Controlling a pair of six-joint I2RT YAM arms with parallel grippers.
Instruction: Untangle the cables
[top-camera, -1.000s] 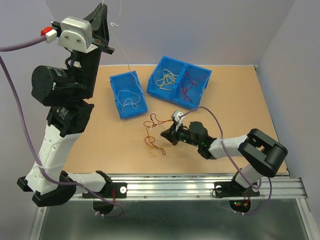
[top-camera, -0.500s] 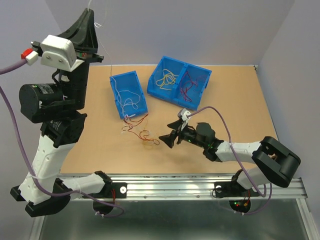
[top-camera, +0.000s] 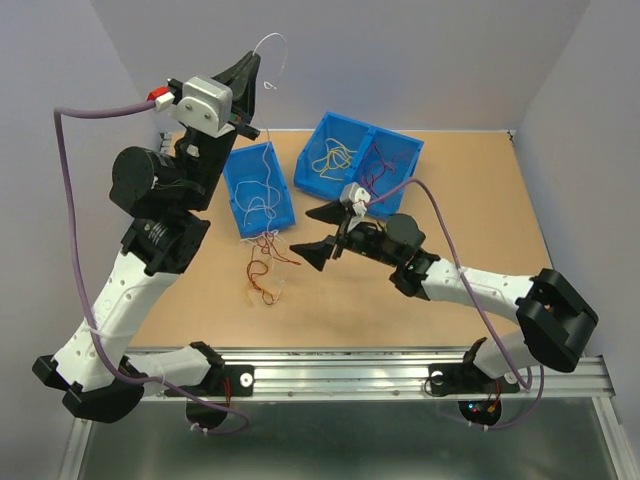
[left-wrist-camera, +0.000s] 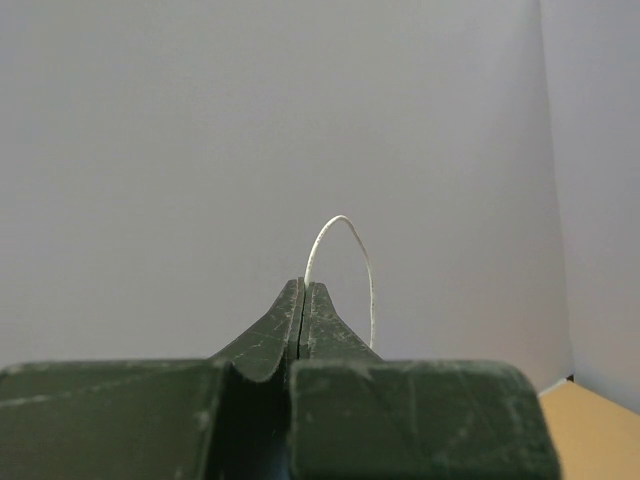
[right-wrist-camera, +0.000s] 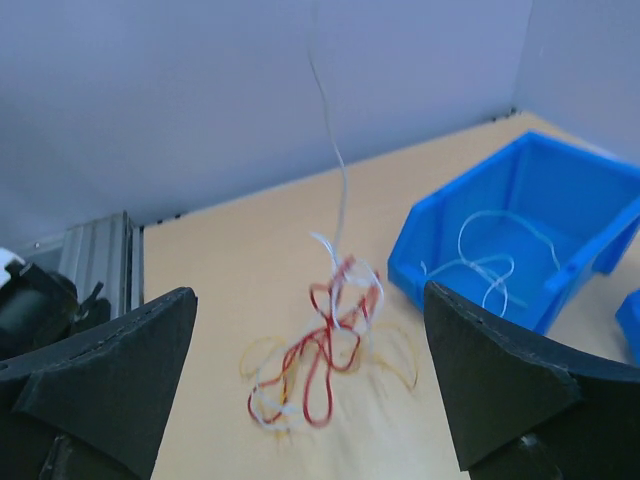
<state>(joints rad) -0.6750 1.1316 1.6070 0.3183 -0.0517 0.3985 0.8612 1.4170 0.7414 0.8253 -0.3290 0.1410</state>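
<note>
The cables (top-camera: 264, 272) lay tangled on the tabletop (top-camera: 480, 210) just beside a blue bin (top-camera: 236, 166). One white cable (left-wrist-camera: 345, 225) was pinched in the raised left tool (top-camera: 252, 62). The right tool (top-camera: 318, 235) hovered wide open above the tangle. It would do best to pin the red loops while the white one lifts free.

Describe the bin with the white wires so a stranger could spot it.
On the far half of the tan table stand two blue bins. It is the smaller one on the left, nearest the cable tangle. Unlike its wider two-compartment neighbour holding yellow and red wires, it has one compartment.
</note>
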